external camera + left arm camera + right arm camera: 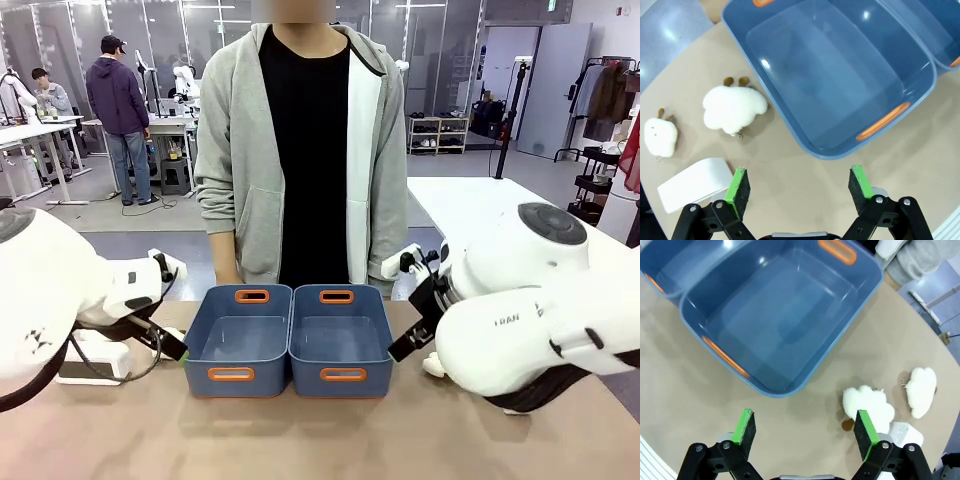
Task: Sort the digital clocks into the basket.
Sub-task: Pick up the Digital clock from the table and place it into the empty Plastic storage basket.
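Ahead of the left gripper (799, 187), the blue basket (830, 85) is smooth, glossy plastic, with bright highlights on its floor. Its orange handle (882, 121) looks matt. Off to one side, the plush toy (734, 108) is fluffy cream cloth. Just beside one finger, a digital clock (692, 182) is smooth, matt white plastic. The green pads (736, 186) look rough. The table (805, 167) is matt tan.

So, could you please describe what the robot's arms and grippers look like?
The left arm and right arm are glossy white rounded shells with black joints; the right carries dark lettering, and a black cable loops under the left. The left gripper and right gripper have black linkage fingers with bright green pads.
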### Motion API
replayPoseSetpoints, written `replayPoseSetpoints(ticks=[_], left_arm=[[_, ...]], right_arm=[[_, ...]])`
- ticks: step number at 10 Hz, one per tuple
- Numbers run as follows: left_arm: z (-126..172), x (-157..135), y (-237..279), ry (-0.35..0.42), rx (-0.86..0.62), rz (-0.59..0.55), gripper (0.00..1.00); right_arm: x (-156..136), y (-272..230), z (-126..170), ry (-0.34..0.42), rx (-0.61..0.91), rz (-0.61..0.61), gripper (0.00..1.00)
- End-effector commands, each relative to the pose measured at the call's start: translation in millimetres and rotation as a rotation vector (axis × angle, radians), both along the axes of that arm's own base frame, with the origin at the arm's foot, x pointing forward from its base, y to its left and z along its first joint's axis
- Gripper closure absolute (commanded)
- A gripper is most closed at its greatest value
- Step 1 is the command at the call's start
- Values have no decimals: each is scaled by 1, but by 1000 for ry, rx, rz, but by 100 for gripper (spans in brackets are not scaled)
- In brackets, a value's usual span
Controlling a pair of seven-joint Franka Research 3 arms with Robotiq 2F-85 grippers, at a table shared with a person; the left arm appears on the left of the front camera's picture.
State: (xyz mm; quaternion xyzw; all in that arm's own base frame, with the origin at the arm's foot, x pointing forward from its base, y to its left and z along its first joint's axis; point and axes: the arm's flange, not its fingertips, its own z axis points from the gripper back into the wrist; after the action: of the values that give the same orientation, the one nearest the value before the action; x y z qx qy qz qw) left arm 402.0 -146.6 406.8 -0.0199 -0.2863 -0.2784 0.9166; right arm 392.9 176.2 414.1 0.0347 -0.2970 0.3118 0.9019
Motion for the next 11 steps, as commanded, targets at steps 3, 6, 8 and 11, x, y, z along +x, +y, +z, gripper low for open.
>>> replayPoseSetpoints(ticks=[3, 6, 8, 11], left_arm=[[55, -19, 20, 159, -199, -47, 0], [84, -37, 77, 391, -529, -190, 0], [85, -47, 122, 465, -745, -248, 0], [83, -101, 217, 436, -1020, -186, 0]], right_arm=[[-9, -24, 46, 66, 121, 53, 0], [-16, -81, 78, 281, 412, 144, 0], [-14, -120, 82, 387, 588, 182, 0], [-35, -201, 83, 435, 818, 162, 0]])
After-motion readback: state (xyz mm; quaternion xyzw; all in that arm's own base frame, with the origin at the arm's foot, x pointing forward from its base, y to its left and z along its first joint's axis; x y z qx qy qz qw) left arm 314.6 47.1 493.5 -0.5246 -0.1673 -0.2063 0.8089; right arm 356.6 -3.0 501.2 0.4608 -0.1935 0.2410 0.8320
